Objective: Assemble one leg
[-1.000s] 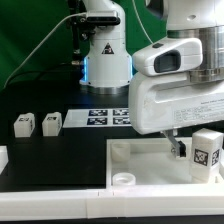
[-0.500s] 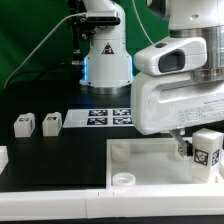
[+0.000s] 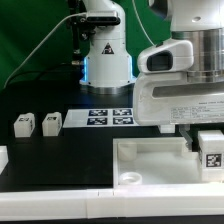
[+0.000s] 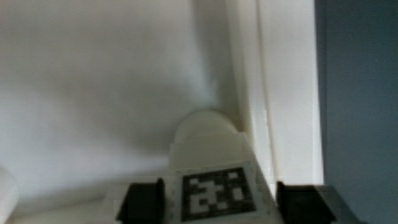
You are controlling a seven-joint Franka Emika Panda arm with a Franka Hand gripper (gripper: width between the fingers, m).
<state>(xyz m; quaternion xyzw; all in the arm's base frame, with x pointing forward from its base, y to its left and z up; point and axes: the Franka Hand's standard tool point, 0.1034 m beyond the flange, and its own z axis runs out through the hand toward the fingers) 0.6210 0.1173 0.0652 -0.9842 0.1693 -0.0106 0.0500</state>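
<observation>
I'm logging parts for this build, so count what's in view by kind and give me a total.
Legs: 4, with one in the gripper and three on the table
Tabletop: 1
Marker board: 1
Total: 6

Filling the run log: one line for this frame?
phase: screwing leg into tabletop | gripper: shut on leg | position: over tabletop, exterior view's right | loose legs: three beside marker board

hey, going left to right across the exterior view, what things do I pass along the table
Two loose legs, the first then the second → marker board → tabletop → a third loose leg → the leg in the gripper.
</observation>
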